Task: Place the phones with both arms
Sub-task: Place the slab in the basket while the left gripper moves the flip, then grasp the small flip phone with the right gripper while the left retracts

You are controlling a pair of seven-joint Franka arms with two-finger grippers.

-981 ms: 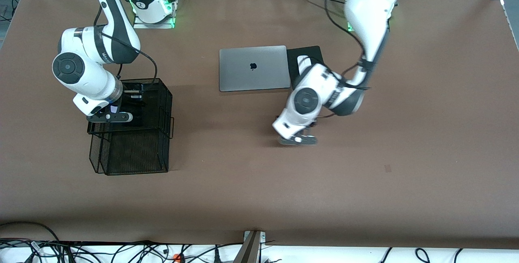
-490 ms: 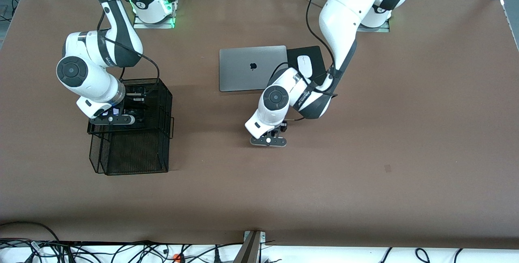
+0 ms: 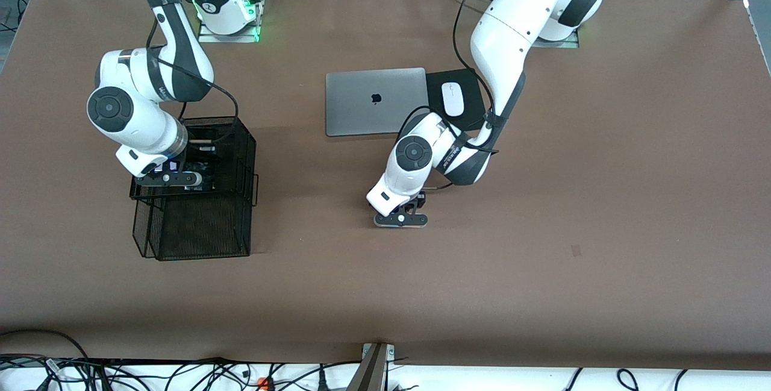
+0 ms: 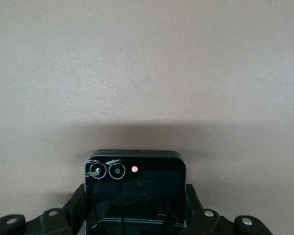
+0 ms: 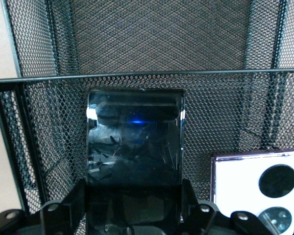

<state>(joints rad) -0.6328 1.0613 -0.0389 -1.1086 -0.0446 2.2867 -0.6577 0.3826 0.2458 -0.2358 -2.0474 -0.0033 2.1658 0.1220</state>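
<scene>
My left gripper (image 3: 400, 219) hangs low over the bare brown table, nearer the front camera than the laptop. In the left wrist view the left gripper (image 4: 135, 198) is shut on the small squarish black phone (image 4: 134, 181), one finger against each side edge. My right gripper (image 3: 174, 179) is at the top of the black mesh rack (image 3: 199, 222). In the right wrist view the right gripper (image 5: 134, 191) is shut on the long black slab phone (image 5: 134, 142), held inside the rack. The lilac-white phone (image 5: 257, 188) with two black camera circles stands in the rack beside it.
A closed grey laptop (image 3: 376, 102) lies mid-table, with a white mouse (image 3: 452, 99) on a black pad (image 3: 473, 87) beside it toward the left arm's end. The rack's mesh dividers (image 5: 152, 83) stand close around the slab.
My left arm swung toward the right arm's end of the table with the small black phone, then settled a little lower. My right gripper sank slightly into the rack.
</scene>
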